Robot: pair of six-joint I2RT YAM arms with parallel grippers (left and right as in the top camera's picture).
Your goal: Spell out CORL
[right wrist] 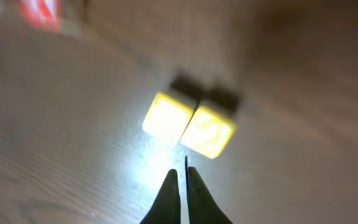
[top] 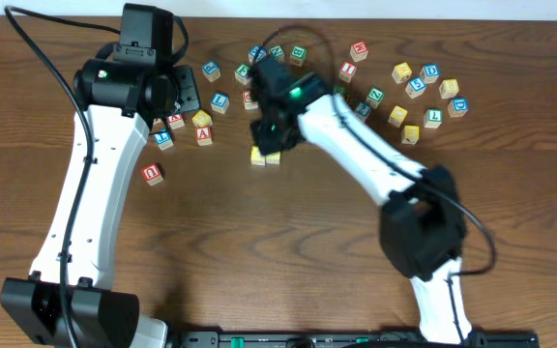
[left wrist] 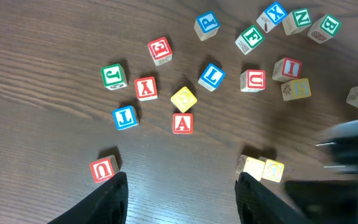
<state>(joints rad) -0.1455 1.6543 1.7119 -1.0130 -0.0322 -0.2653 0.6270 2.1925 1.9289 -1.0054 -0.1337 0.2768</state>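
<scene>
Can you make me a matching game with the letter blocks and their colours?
Things:
1. A block
2. X block
3. F block
4. the two touching blocks

Colours:
a. green letter
b. yellow tops
c. red letter
d. blue letter

Pairs: 1-c, 2-d, 3-a, 4-b

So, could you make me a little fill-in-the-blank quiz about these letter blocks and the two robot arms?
1. The two cubes sitting side by side just ahead of the right gripper have ___ tops.
2. The right gripper's jaws are ___.
3. The left gripper is open and holds ___.
4. The A cube has a ___ letter.
Missing words: yellow; shut; nothing; red.
</scene>
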